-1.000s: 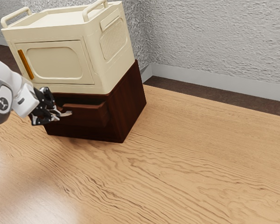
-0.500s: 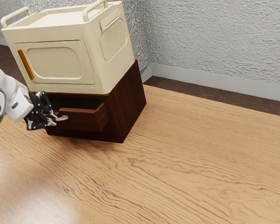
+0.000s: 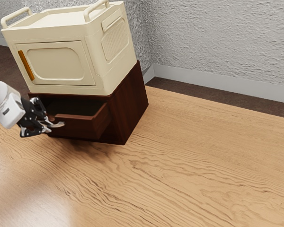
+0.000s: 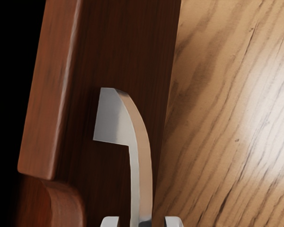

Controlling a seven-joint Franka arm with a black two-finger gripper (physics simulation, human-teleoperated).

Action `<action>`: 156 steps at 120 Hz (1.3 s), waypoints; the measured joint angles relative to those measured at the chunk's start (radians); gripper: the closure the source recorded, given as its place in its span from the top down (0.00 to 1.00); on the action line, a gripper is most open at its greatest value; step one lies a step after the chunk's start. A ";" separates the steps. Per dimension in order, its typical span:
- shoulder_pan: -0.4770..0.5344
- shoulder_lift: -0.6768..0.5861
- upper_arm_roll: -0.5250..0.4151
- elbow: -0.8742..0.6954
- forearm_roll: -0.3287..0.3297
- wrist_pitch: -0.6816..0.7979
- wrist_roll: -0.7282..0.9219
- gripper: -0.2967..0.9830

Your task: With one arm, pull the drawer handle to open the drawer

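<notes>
The black gripper is at the drawer front on the exterior view's left, shut on the drawer's pale metal handle. The dark brown drawer stands partly out of its cabinet, and its hollow inside can be seen from above. In the wrist view the curved handle runs down between the two fingertips of the gripper, one on each side of it. The handle's far end meets the drawer front; the rest is cut off by the lower edge.
On top of the cabinet rests a cream storage box with an orange door handle and raised rails. The wooden table extends toward the exterior view's right, and a textured grey wall rises behind.
My gripper has moved away from the cabinet, toward the exterior view's left and slightly down, with the handle. The drawer has slid farther out, exposing more of its inside.
</notes>
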 joint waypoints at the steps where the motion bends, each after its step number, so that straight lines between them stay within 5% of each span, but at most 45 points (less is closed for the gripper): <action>1: 0.000 -0.001 0.000 0.000 0.001 -0.001 0.000 0.26; 156: 0.024 -0.161 0.005 -0.095 0.073 -0.097 0.003 0.25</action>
